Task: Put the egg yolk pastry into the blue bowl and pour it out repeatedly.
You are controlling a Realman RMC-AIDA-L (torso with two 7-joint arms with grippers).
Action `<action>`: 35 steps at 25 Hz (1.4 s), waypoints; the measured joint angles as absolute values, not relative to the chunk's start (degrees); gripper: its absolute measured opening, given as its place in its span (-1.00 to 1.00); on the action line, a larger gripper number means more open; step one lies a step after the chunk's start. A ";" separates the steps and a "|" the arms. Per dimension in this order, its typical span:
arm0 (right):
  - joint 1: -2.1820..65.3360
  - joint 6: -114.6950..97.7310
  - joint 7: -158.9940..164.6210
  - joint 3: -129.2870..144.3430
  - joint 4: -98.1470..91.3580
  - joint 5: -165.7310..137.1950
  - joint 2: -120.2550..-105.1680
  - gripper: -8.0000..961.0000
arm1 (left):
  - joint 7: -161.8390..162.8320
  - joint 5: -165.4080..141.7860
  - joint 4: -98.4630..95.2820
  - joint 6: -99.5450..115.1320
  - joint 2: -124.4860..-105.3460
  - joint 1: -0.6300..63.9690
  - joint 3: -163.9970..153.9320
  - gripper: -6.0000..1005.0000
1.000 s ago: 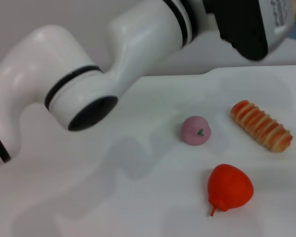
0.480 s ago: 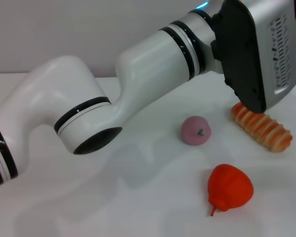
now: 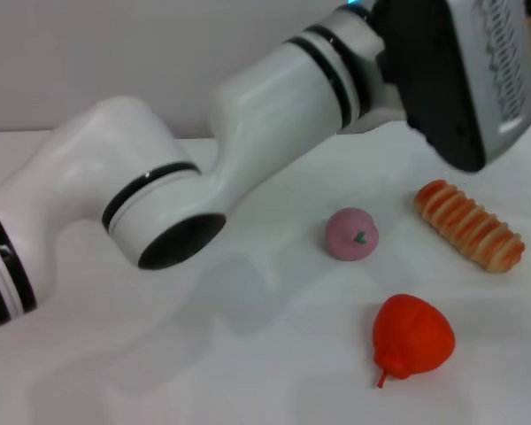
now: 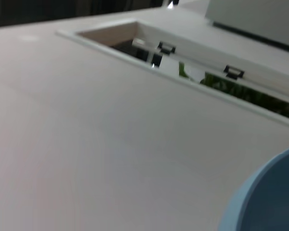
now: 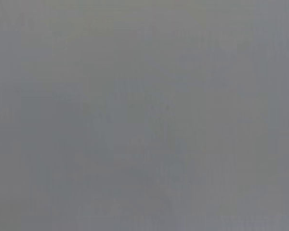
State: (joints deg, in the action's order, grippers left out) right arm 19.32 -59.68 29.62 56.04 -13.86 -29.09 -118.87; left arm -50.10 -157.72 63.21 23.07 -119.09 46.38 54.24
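left arm: white arm (image 3: 159, 190) reaches across the head view from the near left up to the far right, its grey and black wrist block (image 3: 460, 71) above the far end of the table; its fingers are shut on the blue bowl.
right arm: not seen in the head view; its wrist view is a flat grey blank.
blue bowl: one, only a curved piece of light-blue rim (image 4: 260, 197) at the corner of the left wrist view, held up in the air by the left gripper.
pastry: not visible in any view.
other food: one pink ball (image 3: 351, 235) with a green mark, one striped bread roll (image 3: 469, 226), one red fruit (image 3: 413, 338) with a small stem, all well apart from each other.
table: white top (image 3: 274, 354), bare across the near left and middle.
edges: far table edge runs behind the arm; the left wrist view shows an open box (image 4: 135, 41) with latches beyond the bare surface.
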 joint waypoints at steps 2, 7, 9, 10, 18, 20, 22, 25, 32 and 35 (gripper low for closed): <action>19.25 -59.67 29.62 56.07 -13.86 -29.08 -118.88 -0.05 | -51.93 -155.39 64.00 18.94 -119.09 47.34 54.93 -0.99; 19.27 -59.67 29.77 56.08 -13.86 -29.08 -118.91 -0.05 | -53.44 -153.50 64.37 13.64 -119.09 49.06 56.00 -0.99; 19.32 -59.67 29.79 56.06 -13.87 -29.08 -118.92 -0.05 | -53.46 -153.33 64.40 13.11 -119.09 49.41 56.55 -0.99; 19.33 -59.67 29.80 56.02 -13.87 -29.08 -118.92 -0.05 | -53.50 -153.35 64.40 13.28 -119.09 49.45 56.63 -0.99; 19.55 -59.67 29.84 55.90 -13.89 -29.09 -118.92 -0.06 | -60.29 -153.02 59.19 32.00 -119.09 48.37 50.27 -0.99; 19.59 -59.67 29.85 55.89 -13.89 -29.09 -118.89 -0.06 | -60.92 -152.34 58.61 33.48 -119.09 48.32 49.23 -0.99; 19.61 -59.67 29.84 55.89 -13.89 -29.09 -118.85 -0.06 | -61.03 -151.88 57.95 34.69 -119.09 48.32 48.78 -0.99; 19.71 -59.60 29.80 55.90 -13.89 -29.09 -118.84 -0.06 | -61.06 -151.99 55.84 39.81 -119.08 48.29 46.96 -0.99; 20.11 -59.41 29.56 55.90 -13.88 -29.09 -118.82 -0.07 | -61.17 -150.28 53.18 46.92 -119.09 47.50 43.43 -0.99; 20.12 -59.36 29.53 55.90 -13.88 -29.09 -118.82 -0.07 | -61.17 -148.13 53.06 47.29 -119.09 47.49 43.02 -0.99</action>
State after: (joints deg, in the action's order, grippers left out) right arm 20.12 -59.36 29.53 55.90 -13.88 -29.09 -118.82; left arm -61.17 -148.13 53.06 47.29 -119.09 47.49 43.02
